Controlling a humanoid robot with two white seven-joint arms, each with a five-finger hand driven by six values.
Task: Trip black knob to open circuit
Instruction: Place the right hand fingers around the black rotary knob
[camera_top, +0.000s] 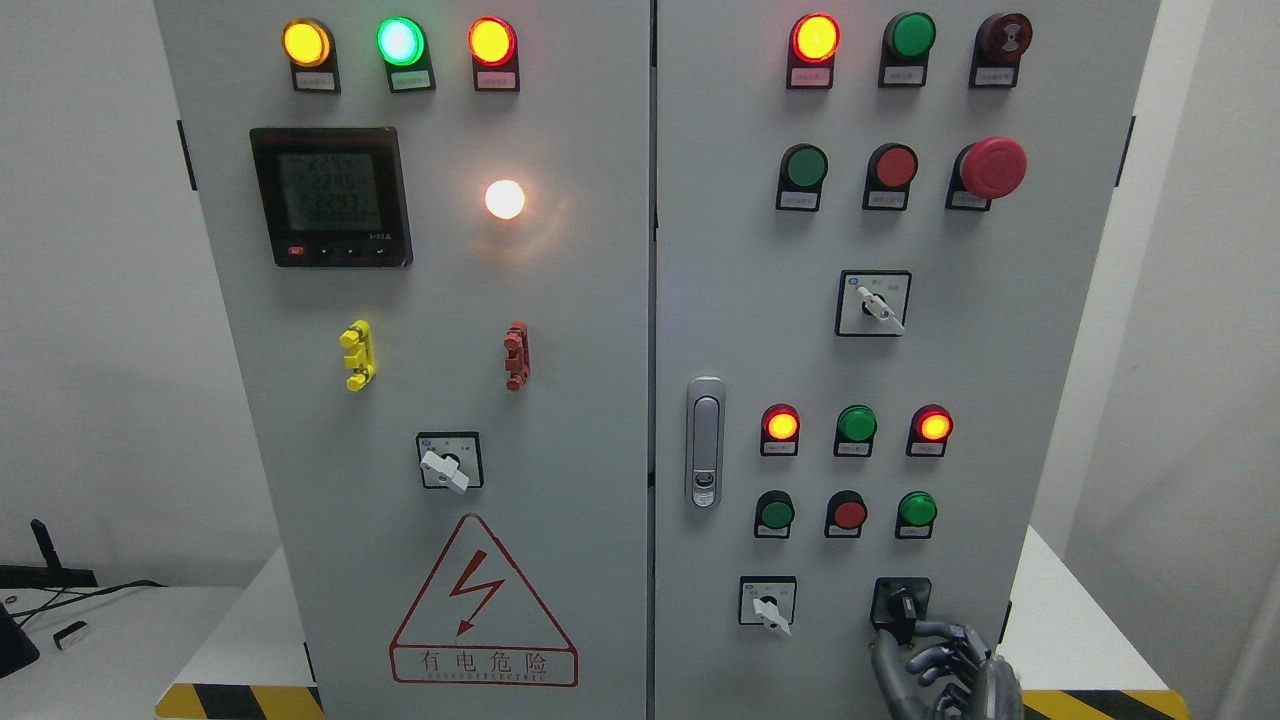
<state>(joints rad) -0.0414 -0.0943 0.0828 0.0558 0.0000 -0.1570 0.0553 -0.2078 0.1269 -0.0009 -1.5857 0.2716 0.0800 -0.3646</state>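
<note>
Head view looks straight at a grey cabinet (560, 420) with two doors, and down at its lower right corner the right hand (945, 670) comes up from the bottom edge. Its dark fingers (940, 632) are curled, and the topmost one reaches up to the black knob (902, 606), touching or nearly touching its lower edge. From here I cannot tell whether they actually grip the knob or only rest against it.

Left of the fingers, on the same row, sits a white switch (768, 606) on a small square plate. Above the fingers runs a row of three small buttons (848, 514), green, red and green, and above those three lamps (857, 425), the outer two glowing red and orange. Higher still is another white switch (874, 304), then a big red mushroom button (990, 168).

Up and to the left of the fingers, a silver door handle (705, 442) stands by the seam between the doors. Far left of the hand, on the other door, a red lightning warning triangle (483, 602) sits low, with a lit meter (331, 196) near the top.
</note>
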